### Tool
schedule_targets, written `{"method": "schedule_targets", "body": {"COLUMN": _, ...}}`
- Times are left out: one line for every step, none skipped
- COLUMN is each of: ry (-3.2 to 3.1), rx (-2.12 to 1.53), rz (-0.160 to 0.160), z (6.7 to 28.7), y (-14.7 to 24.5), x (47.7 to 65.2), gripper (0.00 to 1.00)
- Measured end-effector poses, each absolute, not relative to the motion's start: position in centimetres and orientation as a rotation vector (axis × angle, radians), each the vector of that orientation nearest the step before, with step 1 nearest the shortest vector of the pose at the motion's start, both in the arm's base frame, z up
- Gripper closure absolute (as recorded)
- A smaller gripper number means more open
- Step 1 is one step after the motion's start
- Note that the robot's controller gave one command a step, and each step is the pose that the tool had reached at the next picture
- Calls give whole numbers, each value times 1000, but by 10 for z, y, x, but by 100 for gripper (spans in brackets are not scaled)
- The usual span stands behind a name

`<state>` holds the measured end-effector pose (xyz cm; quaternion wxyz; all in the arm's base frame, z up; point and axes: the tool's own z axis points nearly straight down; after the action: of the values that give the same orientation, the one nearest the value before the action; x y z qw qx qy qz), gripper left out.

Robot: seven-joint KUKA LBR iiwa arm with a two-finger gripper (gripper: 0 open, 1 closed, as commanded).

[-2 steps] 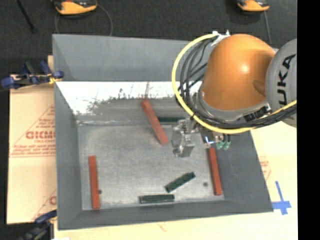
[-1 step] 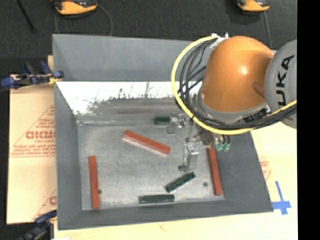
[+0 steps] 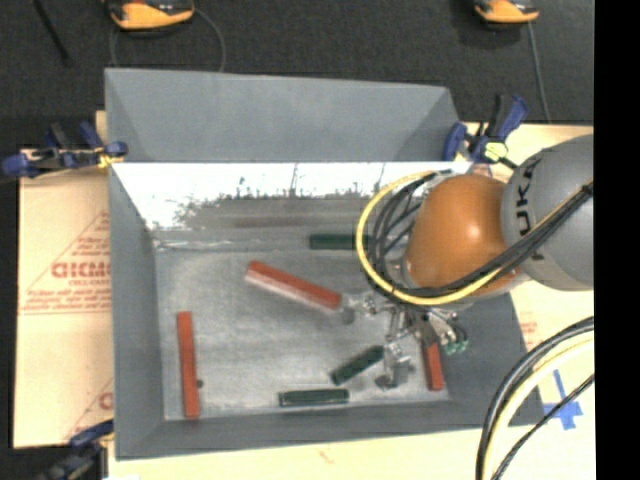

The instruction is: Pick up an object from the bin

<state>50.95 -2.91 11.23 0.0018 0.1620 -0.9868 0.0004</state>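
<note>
In the camera view, six bars are counted on the floor of the grey bin [image 3: 138, 308]: three red and three dark green. The left red bar [image 3: 186, 363] is laid along the left wall. The middle red bar [image 3: 292, 286] is set slantwise at mid-floor. The right red bar [image 3: 433, 366] is seen by the right wall, just beside the hand [image 3: 397, 360]. The back green bar [image 3: 330, 240] is laid near the back wall and the front green bar [image 3: 313, 398] along the front wall. The slanted green bar [image 3: 355, 366] is found at the front right.

The arm is reached in from the right, its orange cover [image 3: 455, 233] ringed by cables [image 3: 367, 233]. The hand is lowered at the right end of the slanted green bar. Whether the hand is spread or pressed together cannot be told.

Bare floor is left open between the left red bar and the middle red bar. The hand is hemmed by the right red bar and the right wall.
</note>
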Motion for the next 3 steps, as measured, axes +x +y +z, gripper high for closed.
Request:
{"method": "schedule_targets", "body": {"ry": -3096, "rx": 541, "rz": -2, "z": 68, "y": -32, "x": 494, "gripper": 0}}
{"method": "schedule_targets", "body": {"ry": -3098, "rx": 546, "rz": 1, "z": 71, "y": -32, "x": 495, "gripper": 100}}
{"method": "schedule_targets", "body": {"ry": -3108, "rx": 533, "rz": 6, "z": 232, "y": -41, "x": 513, "gripper": 100}}
